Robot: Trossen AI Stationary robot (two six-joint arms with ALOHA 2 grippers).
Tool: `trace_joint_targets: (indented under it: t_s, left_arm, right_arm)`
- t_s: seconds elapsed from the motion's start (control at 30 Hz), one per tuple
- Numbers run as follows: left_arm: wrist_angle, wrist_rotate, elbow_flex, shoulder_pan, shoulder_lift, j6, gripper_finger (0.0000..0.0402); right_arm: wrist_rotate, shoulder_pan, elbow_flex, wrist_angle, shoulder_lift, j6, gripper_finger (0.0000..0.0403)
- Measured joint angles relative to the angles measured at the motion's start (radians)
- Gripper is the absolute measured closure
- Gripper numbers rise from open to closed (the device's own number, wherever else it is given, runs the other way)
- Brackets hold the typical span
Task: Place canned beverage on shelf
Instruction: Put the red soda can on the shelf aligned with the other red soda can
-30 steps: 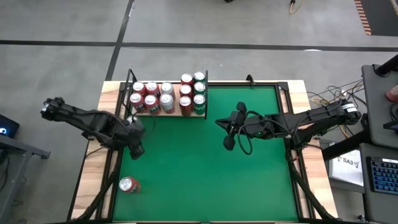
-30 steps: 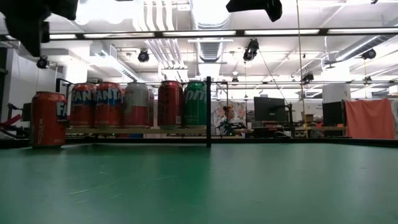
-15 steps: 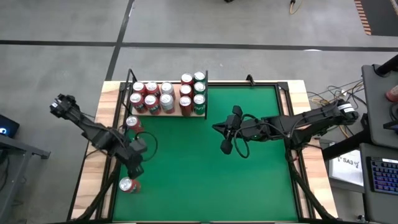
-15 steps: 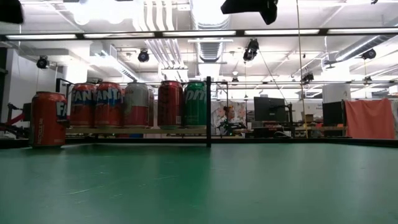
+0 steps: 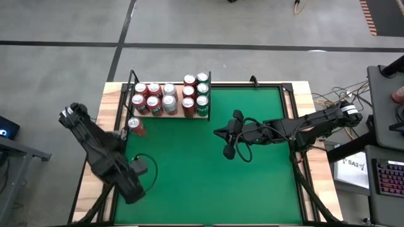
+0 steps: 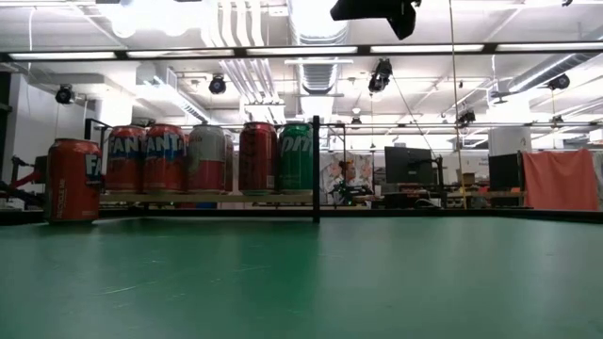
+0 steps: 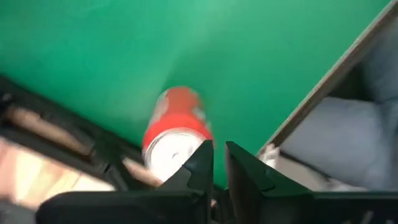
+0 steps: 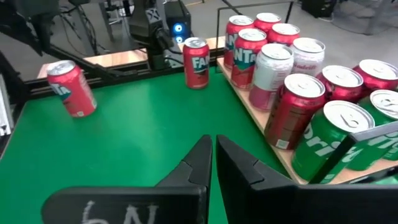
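Left end effector [image 7: 217, 163]: fingers nearly together with a thin gap, grasping nothing; it hangs over the near-left corner of the green tabletop [image 5: 202, 170].
Red can [image 7: 175, 134]: upright just ahead of the left end effector's fingertips, close to the tabletop's dark edge rail; in the high view the left arm covers it.
Right end effector [image 8: 213, 158]: clenched and empty, above the middle of the tabletop.
Shelf [image 5: 189, 116]: well ahead of the right end effector, at the far-left corner; its pale wood panel carries red Fanta cans, two white cans and green Sprite cans [image 8: 325, 142] in packed rows, with black upright rods at the corners.
Fanta can [image 5: 135, 126]: stands alone on the felt just in front of the shelf's left end, between the shelf and the left arm.
In the way: the lone Fanta can is just beside the shelf's near-left edge.
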Motion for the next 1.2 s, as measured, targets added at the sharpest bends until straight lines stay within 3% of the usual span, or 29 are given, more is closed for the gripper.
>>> trace_joint_targets:
  t_s: [0.23, 0.47, 0.63, 0.73, 0.9, 1.2]
  left_arm:
    - [-0.034, -0.009, -0.009, -0.135, 0.07, -0.028, 0.0319]
    - [-0.038, -0.032, -0.017, -0.222, 0.124, -0.06, 0.022]
    - [-0.041, -0.143, 0.002, -0.251, 0.135, -0.025, 0.0151]
    - [-0.044, -0.154, 0.007, -0.255, 0.134, -0.009, 0.012]
    - [-0.05, -0.155, -0.01, -0.26, 0.132, 0.007, 0.0093]
    - [-0.086, -0.19, -0.042, -0.264, 0.131, 0.044, 0.009]
  right_arm:
    - [-0.001, 0.032, 0.0, -0.001, 0.0, -0.011, 0.039]
    - [-0.001, 0.077, -0.001, -0.009, 0.004, -0.018, 0.039]
    - [-0.003, 0.097, -0.003, -0.007, 0.015, -0.02, 0.039]
    - [-0.003, 0.1, -0.003, -0.011, 0.018, -0.023, 0.039]
    - [-0.02, 0.1, -0.003, -0.009, 0.02, -0.034, 0.039]
    - [-0.022, 0.1, -0.003, -0.01, 0.028, -0.037, 0.039]
